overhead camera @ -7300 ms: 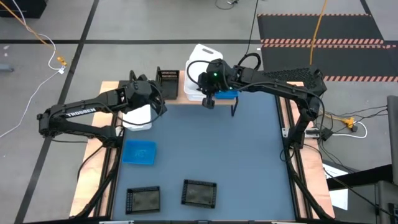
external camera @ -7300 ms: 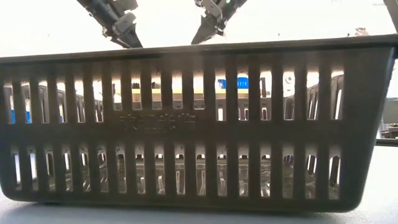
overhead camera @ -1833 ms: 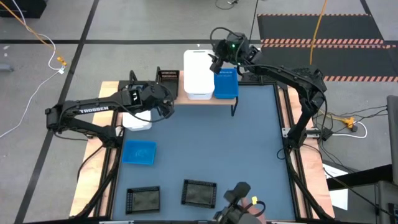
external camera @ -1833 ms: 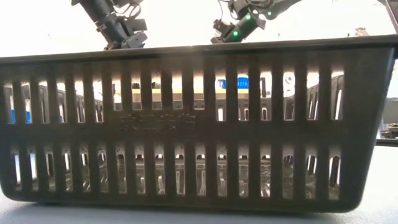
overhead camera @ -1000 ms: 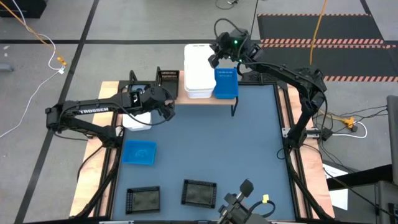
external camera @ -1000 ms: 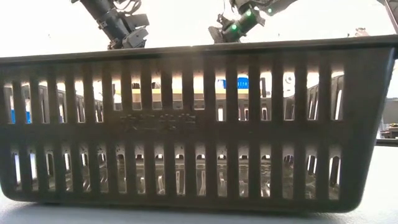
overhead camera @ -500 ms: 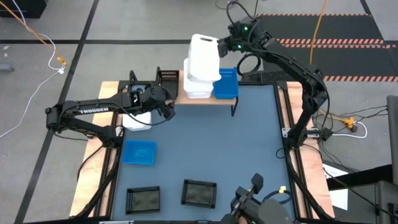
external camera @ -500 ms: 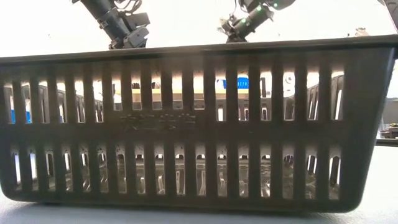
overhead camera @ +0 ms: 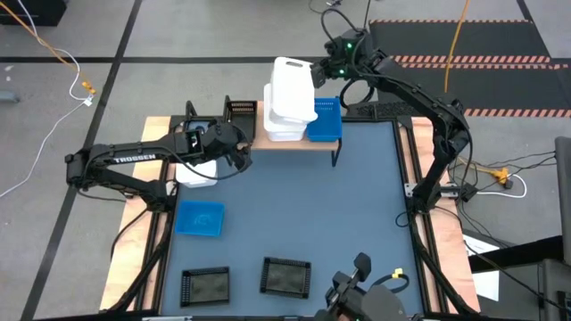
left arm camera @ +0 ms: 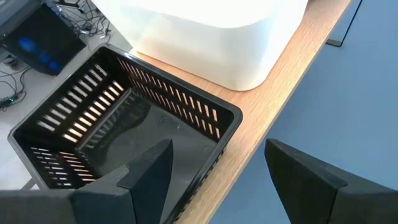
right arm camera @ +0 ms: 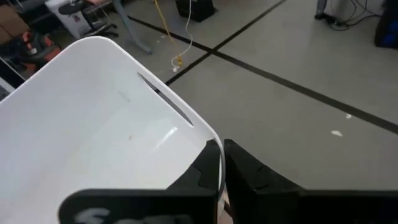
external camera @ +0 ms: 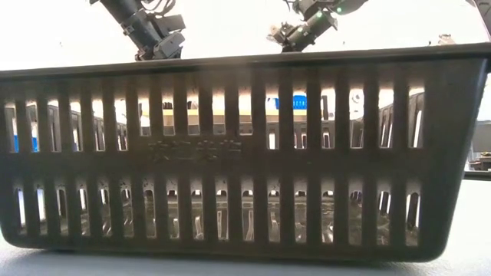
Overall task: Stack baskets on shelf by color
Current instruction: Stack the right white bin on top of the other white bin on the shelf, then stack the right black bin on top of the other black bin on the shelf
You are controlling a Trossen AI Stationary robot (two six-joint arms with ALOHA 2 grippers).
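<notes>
The right gripper [right arm camera: 221, 163] pinches the rim of a tilted white basket [overhead camera: 293, 87] above the shelf [overhead camera: 294, 143]. An edge grip may slip. The left gripper [left arm camera: 217, 168] waits, released, over the black basket [left arm camera: 124, 124].

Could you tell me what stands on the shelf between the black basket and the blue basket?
In the high view, the white baskets stand between the black basket and the blue basket; the right hand has the top white basket lifted askew.

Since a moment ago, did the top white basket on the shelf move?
Yes. The right gripper is shut on the top white basket's rim and has tipped it up and back off the white stack, beside the unmoved blue basket.
</notes>
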